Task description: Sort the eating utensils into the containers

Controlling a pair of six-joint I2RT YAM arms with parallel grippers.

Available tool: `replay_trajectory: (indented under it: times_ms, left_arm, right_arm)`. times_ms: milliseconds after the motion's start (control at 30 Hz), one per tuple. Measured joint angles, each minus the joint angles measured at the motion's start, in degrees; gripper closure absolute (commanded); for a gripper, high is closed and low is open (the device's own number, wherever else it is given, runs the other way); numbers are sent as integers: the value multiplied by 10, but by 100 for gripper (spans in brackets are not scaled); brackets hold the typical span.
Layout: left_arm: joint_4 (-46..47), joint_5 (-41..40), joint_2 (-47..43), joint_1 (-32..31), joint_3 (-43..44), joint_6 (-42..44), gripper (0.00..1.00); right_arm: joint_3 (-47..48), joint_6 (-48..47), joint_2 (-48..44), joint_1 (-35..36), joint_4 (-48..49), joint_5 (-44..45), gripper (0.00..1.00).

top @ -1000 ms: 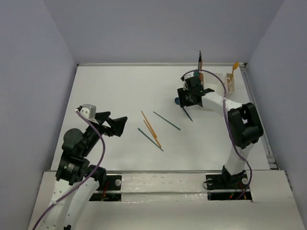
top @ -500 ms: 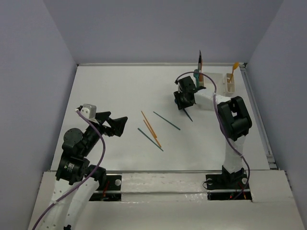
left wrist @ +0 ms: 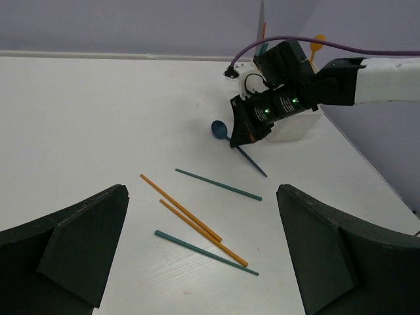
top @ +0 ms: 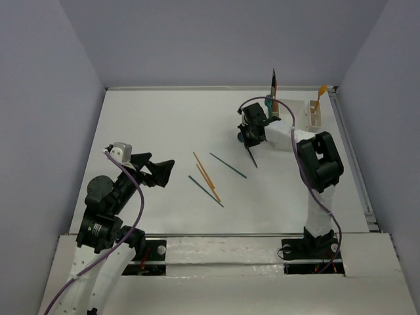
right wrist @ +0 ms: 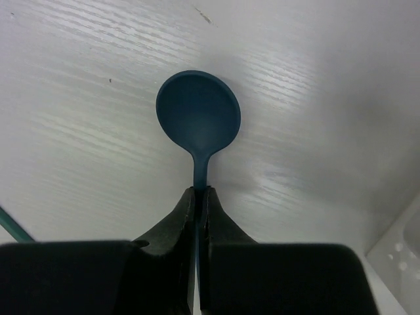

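Your right jaws are clenched on the blue spoon (right wrist: 198, 111), pinching its thin handle just behind the round bowl. In the right wrist view the bowl sticks out past the fingertips (right wrist: 186, 203), low over the white surface (top: 157, 118); you cannot tell whether it touches. From the left wrist view the rest of the handle trails out the other side of the jaws, toward the near edge. The right arm (top: 282, 134) reaches in over the far right part of the surface, and the spoon sits just beside the caddy (top: 315, 117), outside it.

The caddy stands at the far right edge, partly hidden by that arm. An orange utensil (top: 321, 90) stands upright in its right-end cup, and a dark knife (top: 273, 81) stands upright at its left end with an orange and a teal handle beside it.

4 chopsticks lie loose near the middle of the surface, well apart from the caddy: 2 orange ones (top: 203, 169) side by side, 1 teal one (top: 228, 165) to their right and 1 teal one (top: 205, 191) on their near side.

Your left jaws are released, spread wide and holding nothing, hovering at the near left, pointed toward the chopsticks.
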Motion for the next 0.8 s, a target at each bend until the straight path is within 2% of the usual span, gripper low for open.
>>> replay_trajectory:
  times_ms: [100, 233, 400, 500, 600, 800]
  left_arm:
    - [0, 0, 0, 0, 0, 0, 1]
    - [0, 0, -1, 0, 0, 0, 1]
    - [0, 1, -5, 0, 0, 0, 1]
    - [0, 1, -8, 0, 0, 0, 1]
    - [0, 1, -11, 0, 0, 0, 1]
    - [0, 1, -15, 0, 0, 0, 1]
  right_arm:
    - [1, 3, -11, 4, 7, -11, 100]
    - [-35, 15, -106, 7, 51, -4, 100]
    - [-108, 27, -286, -1, 210, 97, 100]
    - [-142, 44, -354, -59, 325, 143, 100]
    - [-163, 67, -359, -141, 412, 186, 100]
    - [-174, 68, -308, -227, 498, 239, 100]
